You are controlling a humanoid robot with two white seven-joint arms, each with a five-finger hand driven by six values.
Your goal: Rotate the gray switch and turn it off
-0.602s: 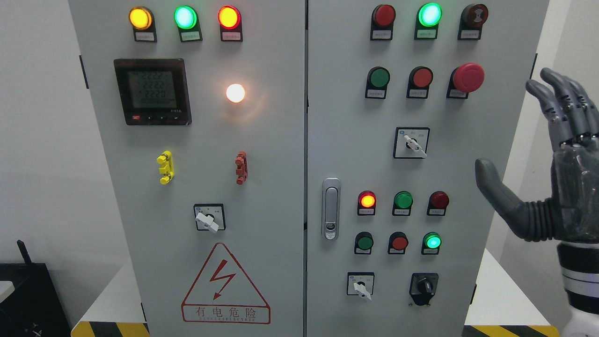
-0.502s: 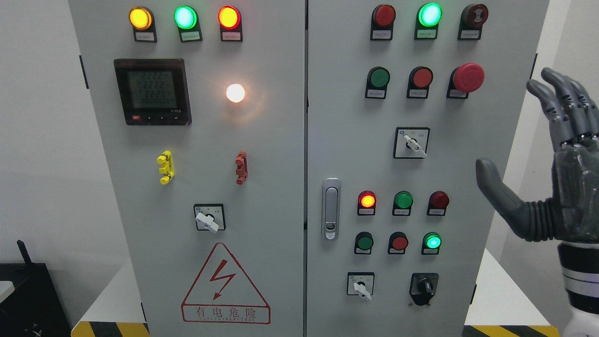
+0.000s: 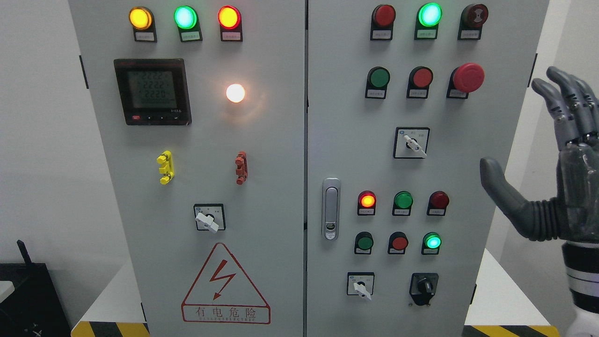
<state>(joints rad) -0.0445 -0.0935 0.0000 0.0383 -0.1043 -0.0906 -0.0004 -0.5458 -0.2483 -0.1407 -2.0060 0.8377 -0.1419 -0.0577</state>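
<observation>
Three grey-white rotary switches sit on the grey control cabinet [image 3: 281, 154]. One switch [image 3: 412, 142] is on the right door at mid height, one [image 3: 360, 284] is at the right door's bottom, and one [image 3: 208, 218] is on the left door. All three levers point down and to the right. My right hand [image 3: 522, 128] hovers at the picture's right edge, off the cabinet's right side. It is open, fingers [image 3: 559, 93] upright and spread, thumb [image 3: 496, 180] stretched toward the panel, touching nothing. No left arm shows.
A black rotary switch [image 3: 423, 285] sits beside the bottom grey one. A red mushroom button [image 3: 468, 77], lit and unlit lamps, a door latch [image 3: 331, 208], a meter [image 3: 152, 91] and yellow [image 3: 165, 167] and red [image 3: 241, 167] clips also stick out of the panel.
My right hand has drifted slightly to the right, away from the cabinet, staying open. The switches have not turned.
</observation>
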